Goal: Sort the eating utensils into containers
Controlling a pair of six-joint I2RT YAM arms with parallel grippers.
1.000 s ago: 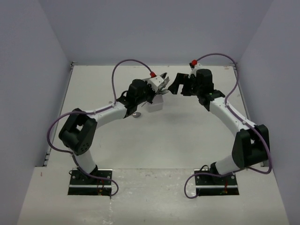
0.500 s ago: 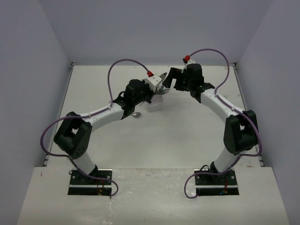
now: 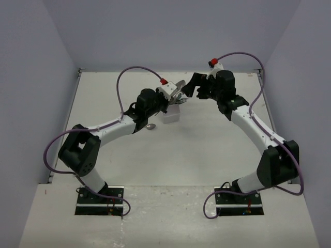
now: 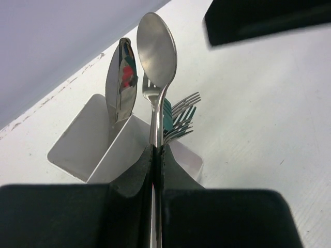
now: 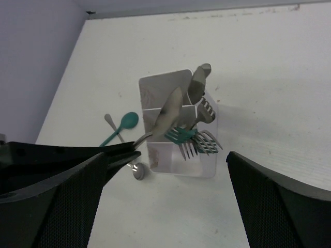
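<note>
My left gripper [image 4: 156, 155] is shut on the handle of a silver spoon [image 4: 156, 49], holding it tilted over the white container [image 4: 93, 150]. From above, this left gripper [image 3: 173, 94] is over the container [image 3: 170, 118]. A silver spoon [image 4: 120, 82] stands in one compartment. Silver and teal forks [image 5: 194, 138] lean out of the near one. My right gripper [image 5: 165, 206] stands open and holds nothing, hovering just right of the container [image 5: 176, 160]. Its fingers [image 5: 289, 201] frame the box. A teal spoon [image 5: 121, 126] and a silver spoon [image 5: 137, 170] lie on the table to the container's left.
The back wall and a seam along the table's far edge run close behind the container. My left gripper's fingertips [image 5: 119, 152] reach in from the left of the right wrist view. The two grippers are close together above the box.
The right arm swung its elbow inward and back out, its open gripper staying by the container. The left gripper with the spoon shifted only slightly.
</note>
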